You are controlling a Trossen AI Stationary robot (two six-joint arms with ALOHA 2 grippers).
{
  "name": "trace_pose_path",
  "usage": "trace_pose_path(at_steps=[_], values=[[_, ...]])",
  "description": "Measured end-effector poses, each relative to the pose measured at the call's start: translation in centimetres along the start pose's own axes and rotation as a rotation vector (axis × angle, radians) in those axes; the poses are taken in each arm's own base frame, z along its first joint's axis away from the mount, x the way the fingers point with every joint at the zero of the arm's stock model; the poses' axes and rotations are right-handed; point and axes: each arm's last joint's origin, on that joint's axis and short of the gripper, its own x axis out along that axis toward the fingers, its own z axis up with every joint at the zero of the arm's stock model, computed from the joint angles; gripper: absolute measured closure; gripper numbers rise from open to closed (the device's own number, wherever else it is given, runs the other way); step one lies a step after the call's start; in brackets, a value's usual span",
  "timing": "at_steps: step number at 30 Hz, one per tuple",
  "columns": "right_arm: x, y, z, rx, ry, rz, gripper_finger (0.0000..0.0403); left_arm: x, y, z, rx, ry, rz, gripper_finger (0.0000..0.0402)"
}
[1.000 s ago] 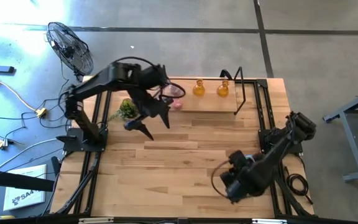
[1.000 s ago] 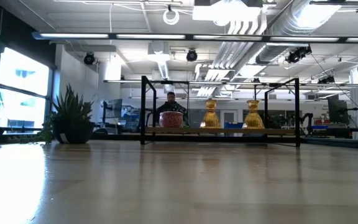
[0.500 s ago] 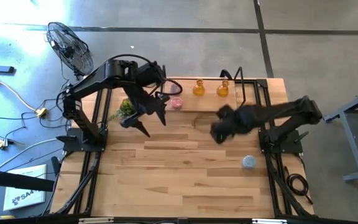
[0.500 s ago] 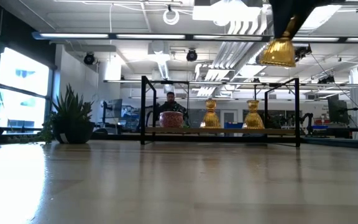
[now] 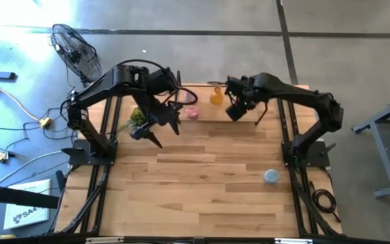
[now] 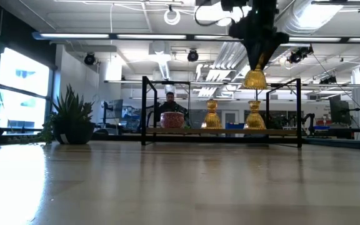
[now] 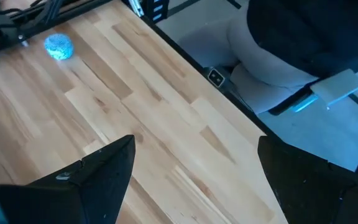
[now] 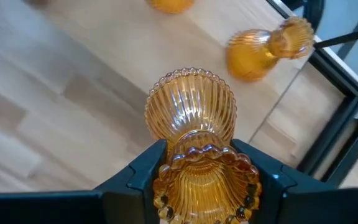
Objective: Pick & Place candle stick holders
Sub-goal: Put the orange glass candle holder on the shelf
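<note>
My right gripper [image 5: 235, 110] is shut on an amber ribbed glass holder [image 8: 191, 111] and holds it over the far shelf. It hangs in the low view [image 6: 255, 79] above a second amber holder [image 6: 254, 115]. A third amber holder [image 5: 216, 97] and a pink holder [image 5: 191, 112] stand on their bases on the shelf. A light blue holder [image 5: 271, 176] stands on the table at the near right. My left gripper [image 5: 156, 127] is open and empty above the table, near the green plant ball [image 5: 139, 116]. My right gripper pinches the amber holder by its narrow neck [image 8: 194, 154], just under the scalloped rim, one finger on either side. The fingers come from above and point down. The holder hangs upright below them, bulb down, lifted clear of the shelf.
A black wire frame [image 5: 266, 102] stands on the far shelf beside the right arm. The plant ball lies at the far left by the left arm. The left wrist view shows bare wood and the blue holder [image 7: 58, 45]. A person [image 6: 171, 100] sits beyond the table.
My right gripper has swung from the table's near right corner toward the far edge and now stands over the shelf, carrying the amber holder clear of the table. The light blue holder, earlier hidden under that arm, now shows.
</note>
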Motion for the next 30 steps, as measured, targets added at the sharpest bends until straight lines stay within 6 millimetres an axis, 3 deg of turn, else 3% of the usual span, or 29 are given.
trace_pose_path(at_steps=[6, 20, 30], values=[[2.9, -1.2, 2.0, -0.023, 0.085, -0.016, 0.0251, 0.9, 0.6, -1.1, -0.024, 0.037, -0.024, 0.0066], [9.0, 0.2, 4.7, -0.132, 0.178, -0.002, 0.0250, 0.6, 3.9, -4.5, -0.114, -0.011, -0.035, 0.0066], [11.0, 0.1, 5.8, -0.127, 0.181, 0.050, 0.0241, 0.9, 4.5, -5.2, -0.095, -0.014, -0.041, 0.0066]])
